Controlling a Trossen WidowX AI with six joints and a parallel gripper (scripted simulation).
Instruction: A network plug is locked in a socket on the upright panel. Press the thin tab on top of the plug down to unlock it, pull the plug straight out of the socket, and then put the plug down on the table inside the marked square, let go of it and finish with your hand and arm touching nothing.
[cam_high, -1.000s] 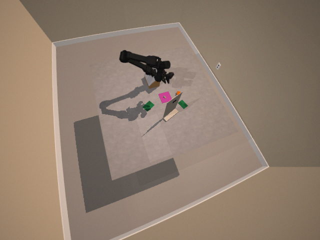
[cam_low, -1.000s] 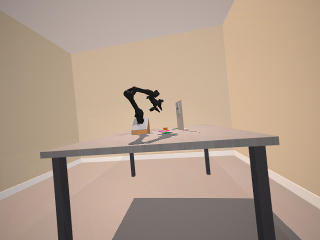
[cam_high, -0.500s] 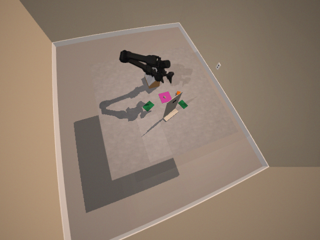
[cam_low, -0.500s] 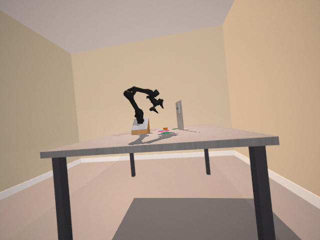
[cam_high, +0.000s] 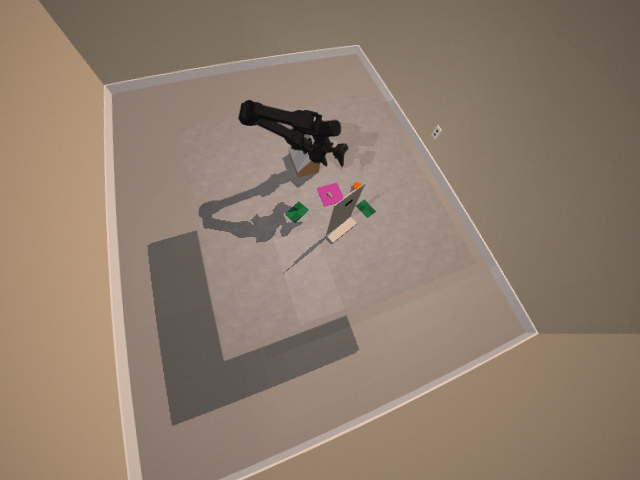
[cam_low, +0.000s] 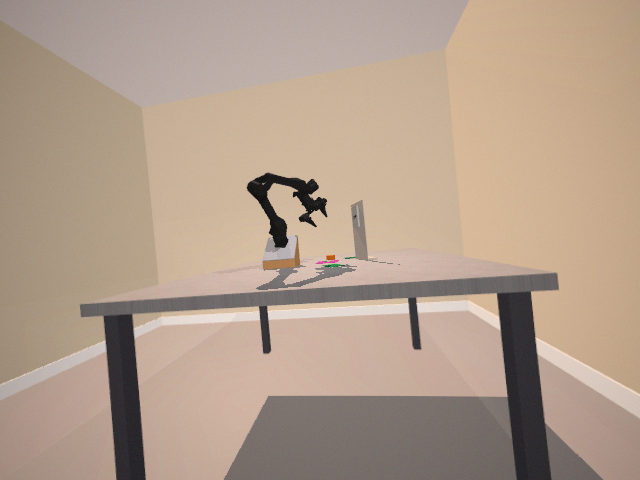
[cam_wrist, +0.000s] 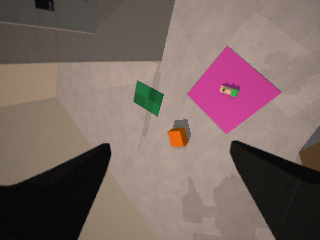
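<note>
The small plug (cam_wrist: 228, 88) (cam_high: 329, 194), beige with a green end, lies inside the magenta square (cam_wrist: 227, 120) (cam_high: 324, 199) on the table. The upright panel (cam_high: 339, 214) (cam_low: 360, 232) stands beyond the square; its dark socket opening (cam_high: 348, 202) (cam_wrist: 44, 4) shows no plug in it. My gripper (cam_high: 333, 164) (cam_low: 321, 221) (cam_wrist: 170, 147) is wide open with nothing between its fingers. It hangs in the air well above the table, back from the panel, touching nothing.
An orange block (cam_high: 357, 185) (cam_low: 330, 257) (cam_wrist: 177, 137) sits near the square. One green patch (cam_high: 366, 208) (cam_wrist: 148, 98) lies by the panel, another green patch (cam_high: 296, 211) on the square's other side. A beige slab (cam_high: 341, 230) lies at the panel's foot. The arm's base block (cam_high: 307, 168) (cam_low: 281, 263) stands behind.
</note>
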